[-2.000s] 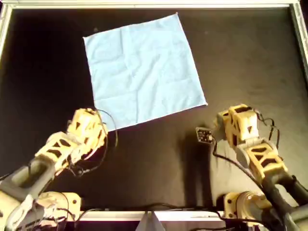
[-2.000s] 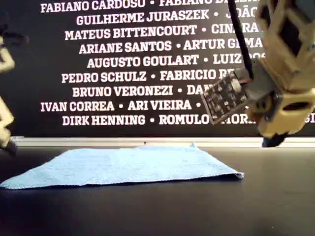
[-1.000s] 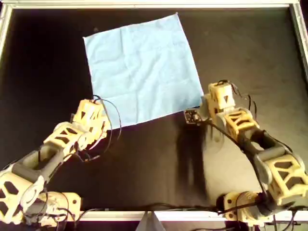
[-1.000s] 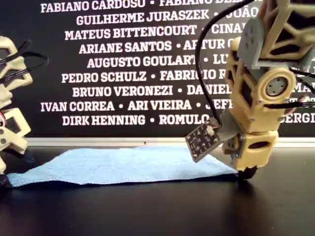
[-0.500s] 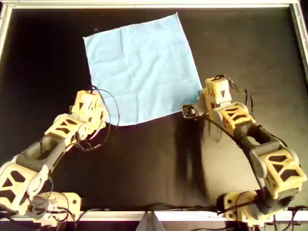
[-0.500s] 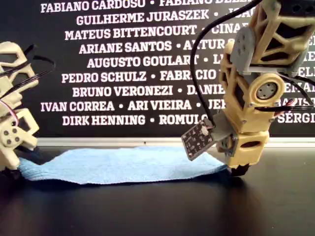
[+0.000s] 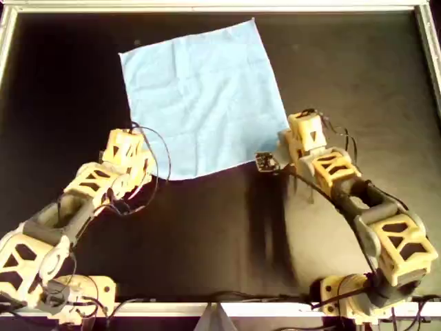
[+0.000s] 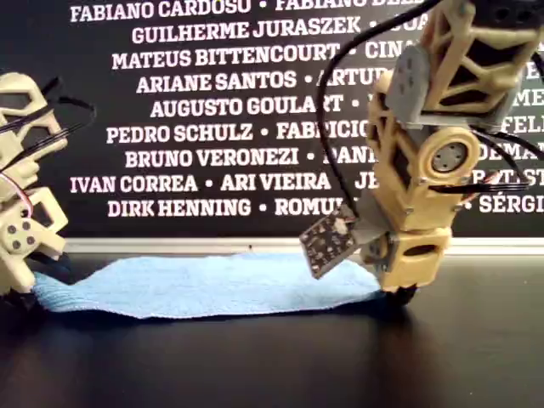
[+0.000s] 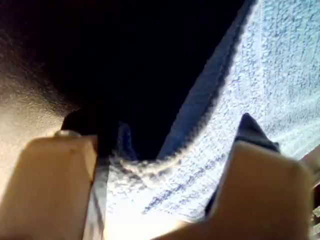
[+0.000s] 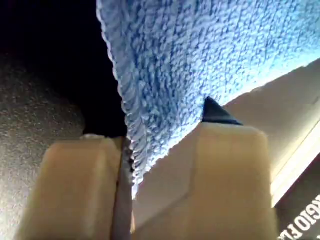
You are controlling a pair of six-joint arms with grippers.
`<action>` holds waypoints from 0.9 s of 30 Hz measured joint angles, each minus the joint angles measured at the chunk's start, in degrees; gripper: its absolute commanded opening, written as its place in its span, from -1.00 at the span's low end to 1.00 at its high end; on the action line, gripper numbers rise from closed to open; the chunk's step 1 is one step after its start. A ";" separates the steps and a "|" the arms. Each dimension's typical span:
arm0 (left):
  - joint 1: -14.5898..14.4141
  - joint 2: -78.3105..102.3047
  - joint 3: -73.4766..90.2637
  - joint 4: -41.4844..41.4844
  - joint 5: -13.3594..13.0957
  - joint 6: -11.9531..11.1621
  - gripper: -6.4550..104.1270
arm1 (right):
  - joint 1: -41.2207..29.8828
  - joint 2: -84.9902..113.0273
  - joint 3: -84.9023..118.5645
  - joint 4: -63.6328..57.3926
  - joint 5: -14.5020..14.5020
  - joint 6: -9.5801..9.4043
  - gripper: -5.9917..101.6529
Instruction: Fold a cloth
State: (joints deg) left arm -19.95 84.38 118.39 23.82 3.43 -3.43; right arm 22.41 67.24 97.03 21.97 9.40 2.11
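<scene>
While most of the cloth [image 7: 204, 96] lies spread flat on the black desk [image 7: 358, 76], toward the far side in the overhead view, its two near corners are each at an arm's tip. The left pincer [image 7: 134, 164] is at the near corner on the overhead view's left; the left wrist view shows the fabric's edge bunched and raised between the two tan fingers [image 9: 60, 185], which stand apart with cloth filling the gap, so whether they actually pinch it is hard to say. The right pincer [image 7: 288, 146] is at the near corner on the overhead view's right, and in the right wrist view the corner's hem passes between its fingers [image 10: 80, 185], which stand apart on either side and do not appear clamped on the cloth. In the exterior view the cloth [image 8: 212, 285] rests low on the desk, its edge at that view's left lifted slightly beside the left pincer [image 8: 17, 293].
</scene>
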 measured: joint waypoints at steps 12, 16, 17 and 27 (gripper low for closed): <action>0.00 0.88 0.09 0.00 0.18 0.00 -0.45 | -0.97 0.00 -0.09 0.00 0.00 0.00 -0.91; 0.00 1.76 -0.26 0.00 0.18 0.00 -0.84 | -1.05 0.00 -0.09 0.00 0.26 0.00 -0.91; 0.00 1.76 -0.26 0.00 0.18 0.00 -0.90 | -0.88 0.00 -0.09 0.00 0.44 0.00 -0.91; 0.09 1.76 -0.26 -0.09 0.26 0.09 -0.89 | -0.70 0.00 -0.09 0.00 0.35 0.00 -0.91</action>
State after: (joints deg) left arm -19.86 86.13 118.12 23.73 3.69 -3.34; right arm 21.71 67.24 96.94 21.97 9.76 2.11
